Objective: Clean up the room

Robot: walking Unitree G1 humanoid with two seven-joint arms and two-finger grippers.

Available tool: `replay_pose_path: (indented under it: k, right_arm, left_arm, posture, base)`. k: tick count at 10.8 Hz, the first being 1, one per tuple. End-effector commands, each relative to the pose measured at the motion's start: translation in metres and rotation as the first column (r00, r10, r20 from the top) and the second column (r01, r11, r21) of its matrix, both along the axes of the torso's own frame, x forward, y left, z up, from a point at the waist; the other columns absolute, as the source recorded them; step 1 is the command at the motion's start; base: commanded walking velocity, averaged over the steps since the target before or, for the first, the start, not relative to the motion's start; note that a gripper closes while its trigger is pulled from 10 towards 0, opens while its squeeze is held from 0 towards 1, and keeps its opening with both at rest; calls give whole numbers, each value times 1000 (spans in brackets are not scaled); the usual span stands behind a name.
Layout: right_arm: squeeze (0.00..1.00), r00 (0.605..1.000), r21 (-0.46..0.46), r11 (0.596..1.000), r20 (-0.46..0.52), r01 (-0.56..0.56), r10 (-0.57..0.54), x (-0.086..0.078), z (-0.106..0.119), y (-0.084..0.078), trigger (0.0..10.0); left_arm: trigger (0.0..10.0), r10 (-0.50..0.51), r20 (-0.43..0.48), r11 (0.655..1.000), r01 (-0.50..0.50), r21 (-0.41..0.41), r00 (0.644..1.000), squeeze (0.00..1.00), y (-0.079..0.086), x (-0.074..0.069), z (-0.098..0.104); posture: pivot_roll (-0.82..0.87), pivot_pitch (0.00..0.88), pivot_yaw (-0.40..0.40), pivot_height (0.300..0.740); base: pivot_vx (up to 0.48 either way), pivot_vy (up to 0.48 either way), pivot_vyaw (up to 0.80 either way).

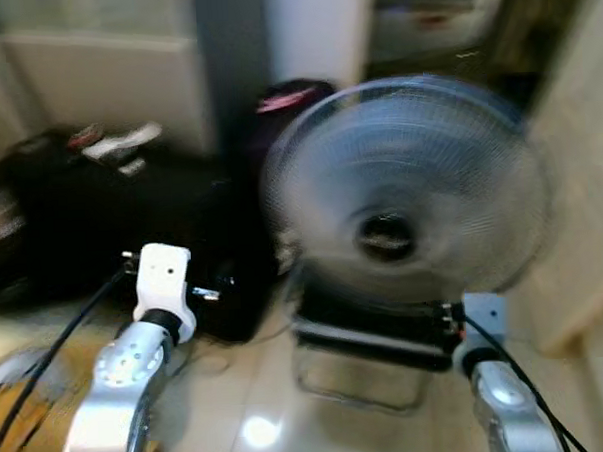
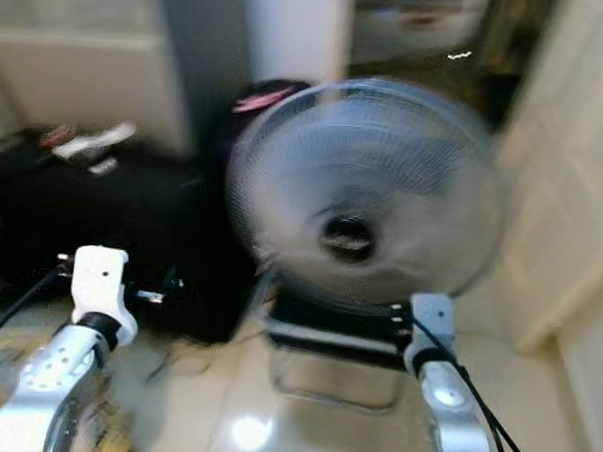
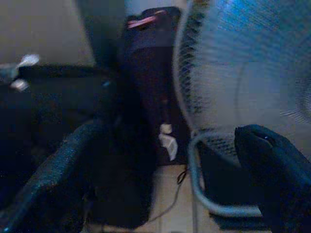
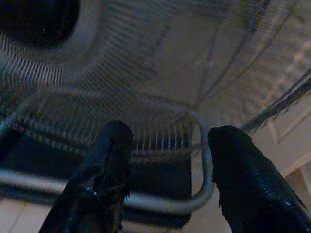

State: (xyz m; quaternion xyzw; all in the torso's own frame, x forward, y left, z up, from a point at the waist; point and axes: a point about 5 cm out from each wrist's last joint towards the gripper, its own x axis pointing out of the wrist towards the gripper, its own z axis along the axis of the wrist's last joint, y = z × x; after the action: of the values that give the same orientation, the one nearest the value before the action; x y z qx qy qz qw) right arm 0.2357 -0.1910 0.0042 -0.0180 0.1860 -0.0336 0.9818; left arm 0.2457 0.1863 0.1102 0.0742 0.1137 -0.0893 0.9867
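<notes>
Blurred head views, camera likely in motion. Big round grey wire-grille floor fan [image 1: 405, 191] stands straight ahead on the glossy pale tile floor [image 1: 244, 409], tilted back on a low metal tube frame [image 1: 360, 384] over a dark base. Fan face looks toward the robot, its disc upright-ish, the frame's bar running crosswise low down.

Right gripper [image 4: 167, 145] is the nearer one: its wrist view has the two black fingers spread wide with nothing between them, pointed at the lower grille and the curved tube of the frame just beyond the tips. In the head view the right arm [image 1: 504, 387] sits just under the fan's lower right edge.

Left gripper [image 3: 160, 194] also stands open, fingers far apart and empty; the fan rim lies off to its inner side, and a pile of black bags [image 1: 101, 225] against the wall lies ahead of it. Left arm [image 1: 137, 353] is raised to the fan's left, near but apart from the grille.

Judgement: if the fan is what gets tidied, the grab point is the crosswise tube or the lower rim, ahead of and slightly above the right jaws; the left would have to swing inward. Which item the cleanup targets here, fan or bags, the pictures don't settle. Small light objects [image 1: 123, 142] lie on top of the bags, too blurred to name.
</notes>
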Motion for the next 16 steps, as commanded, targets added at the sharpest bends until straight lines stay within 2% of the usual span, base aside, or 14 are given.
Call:
replay_pose_path:
  k: [1, 3, 4, 5, 8, 16]
  right_arm:
    - [0, 999, 32, 999, 27, -34, 33, 5, 4, 12, 10000]
    - [0, 999, 33, 999, 26, -32, 31, 9, -5, 9, 10000]
    - [0, 999, 11, 999, 36, -31, 31, 12, -8, 4, 10000]
    - [0, 1000, 32, 999, 15, -19, 18, 13, -14, -3, 10000]
    - [0, 1000, 0, 1000, -22, -19, 19, 11, -25, -8, 10000]
    - [0, 1000, 0, 1000, -22, -19, 19, 11, -25, -8, 10000]
  left_arm:
    - [10000, -2, -2, 1000, 2, 16, 1000, 0, 5, -2, 1]
    - [10000, -5, -2, 1000, 5, 14, 1000, 0, 4, -4, 0]
    - [10000, 2, 2, 1000, -2, 19, 1000, 0, 4, -4, 0]
    - [10000, 32, 7, 999, -32, 23, 999, 0, 7, -6, -1]
    - [10000, 52, 23, 998, -52, 20, 998, 0, 8, -7, 0]
    - [10000, 52, 23, 998, -52, 20, 998, 0, 8, -7, 0]
  posture:
    - [-37, 0, 6, 740]
    - [-37, 0, 9, 740]
    - [-36, 0, 8, 740]
    - [-34, 0, 4, 740]
    - [-36, 0, -2, 740]
    - [-36, 0, -2, 740]
  base:
    - [0, 0, -800]
    - [0, 0, -753]
    - [0, 0, 0]
    - [0, 0, 0]
    - [0, 0, 0]
    - [0, 0, 0]
